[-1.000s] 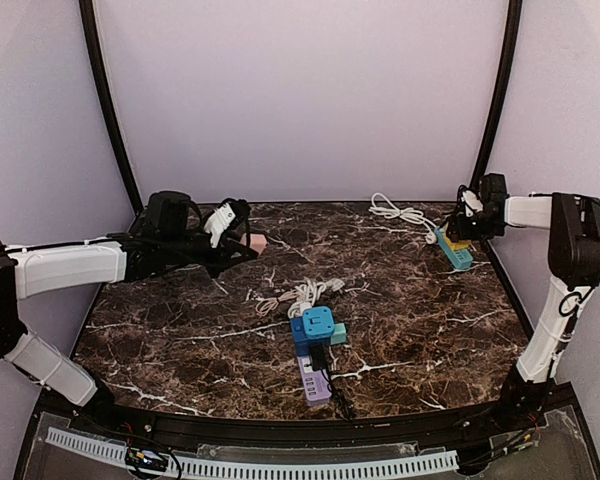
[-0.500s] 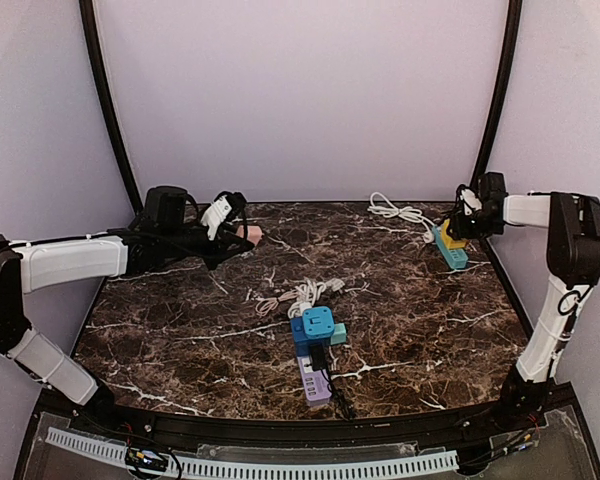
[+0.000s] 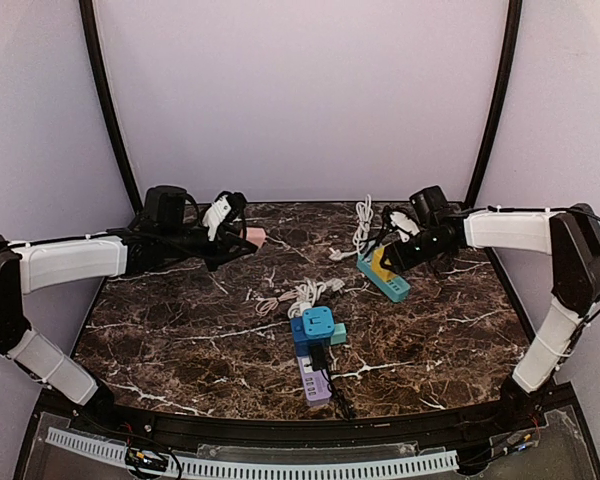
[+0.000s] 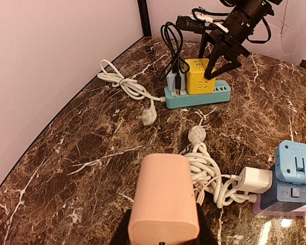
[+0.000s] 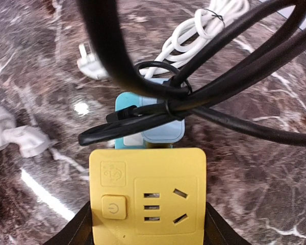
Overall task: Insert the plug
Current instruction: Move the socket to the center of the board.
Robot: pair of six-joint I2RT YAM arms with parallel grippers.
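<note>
The pink plug (image 4: 163, 196) is clamped between the fingers of the left gripper (image 3: 242, 240), over the marble table (image 3: 180, 340) at its 10 o'clock. At 2 o'clock, the right gripper (image 5: 149, 230) grips the sides of the yellow socket cube (image 5: 148, 194), which is seated on the teal power strip (image 3: 392, 285). A coiled white cord (image 3: 300, 295) lies between them.

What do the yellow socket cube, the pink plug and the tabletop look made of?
The yellow socket cube looks like matte moulded plastic: even colour, rounded edges. The pink plug is probably plastic too, smooth satin with soft highlights. The tabletop shows a dark brown marble pattern with white veins, glossy where light glints; real stone or printed laminate, cannot tell.
</note>
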